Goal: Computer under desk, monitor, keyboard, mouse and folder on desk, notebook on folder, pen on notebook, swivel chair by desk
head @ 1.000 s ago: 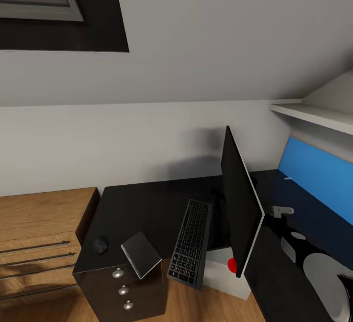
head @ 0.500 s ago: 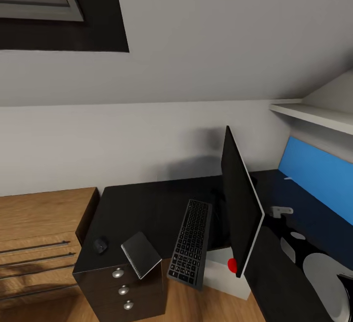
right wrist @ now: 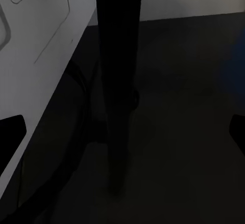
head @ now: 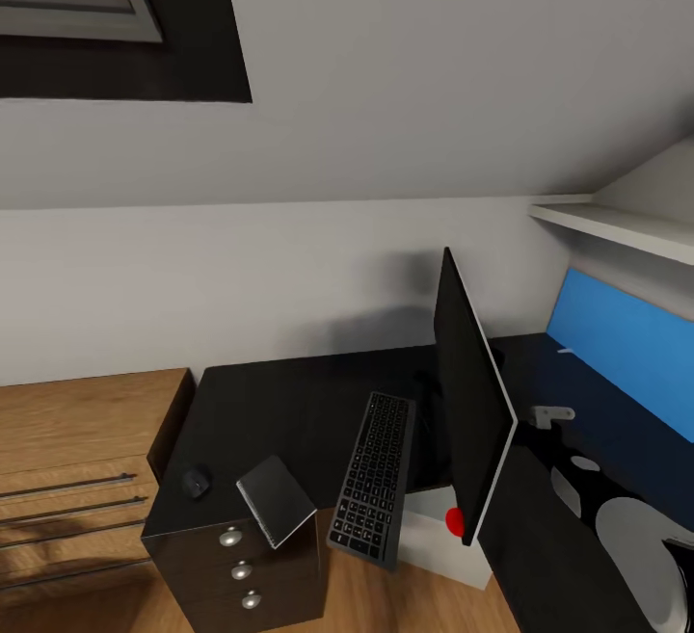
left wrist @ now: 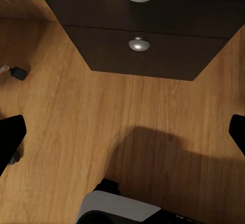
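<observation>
Desk corner seen from above, both grippers spread open.

On the desk [head: 289,402] the mouse [head: 197,484] is set near the front left corner, the notebook [head: 277,499] just beside it and overhanging the front edge, then the keyboard [head: 374,479] (also overhanging) and the monitor [head: 469,407]. The computer [head: 439,537] is seen below the monitor. The left gripper [left wrist: 122,132] is held open over the wood floor [left wrist: 66,121] before the drawers [left wrist: 153,50]; the right gripper [right wrist: 122,132] is open too.
</observation>
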